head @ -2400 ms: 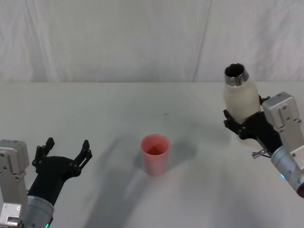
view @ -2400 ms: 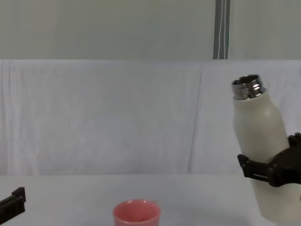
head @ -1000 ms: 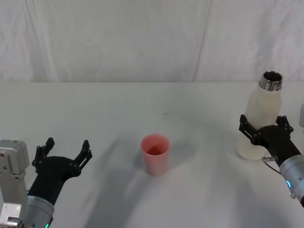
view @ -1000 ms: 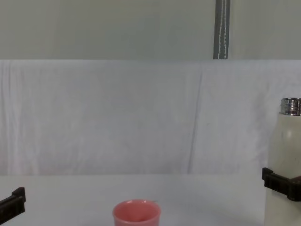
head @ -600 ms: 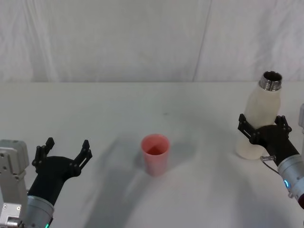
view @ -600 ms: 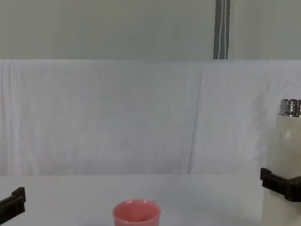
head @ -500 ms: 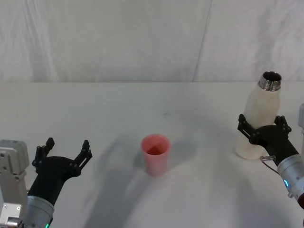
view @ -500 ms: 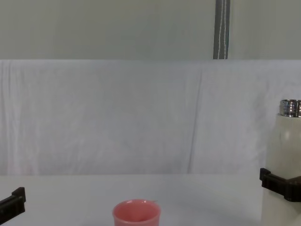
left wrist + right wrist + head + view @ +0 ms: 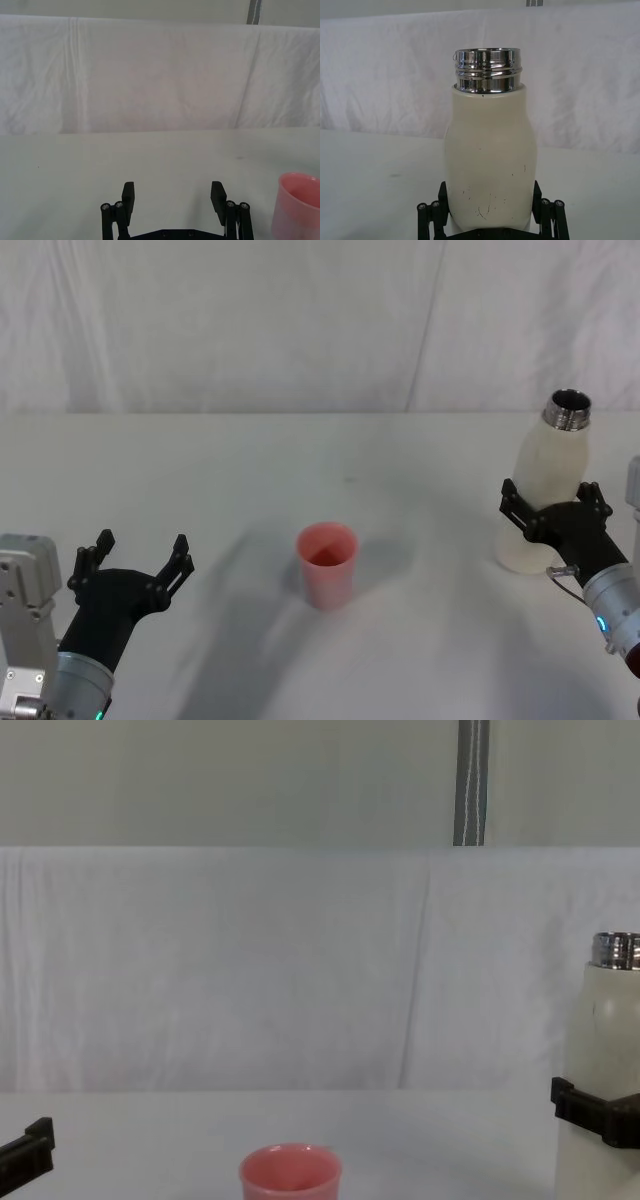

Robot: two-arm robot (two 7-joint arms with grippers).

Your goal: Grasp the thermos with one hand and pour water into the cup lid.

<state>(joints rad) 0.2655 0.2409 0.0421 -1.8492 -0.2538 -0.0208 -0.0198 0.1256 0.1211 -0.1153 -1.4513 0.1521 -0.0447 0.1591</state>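
Your left gripper [image 9: 133,561] sits well left of the cup lid [image 9: 327,565], fingers spread wide, holding nothing. Cup lid stands upright mid-surface [image 9: 250,470]; the chest view cuts off its base. Well right of the cup lid, your right gripper [image 9: 553,508] brackets the thermos [image 9: 545,490], which stands near-upright; can't tell if the fingers still press it. Thermos base hidden in the wrist view.

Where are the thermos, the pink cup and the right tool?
thermos [image 9: 548,502], head view, on its cream body above the fingers.
cup [image 9: 328,570], head view, on its outer wall.
right tool [image 9: 553,510], head view, midway between its fingertips, which flank the thermos.
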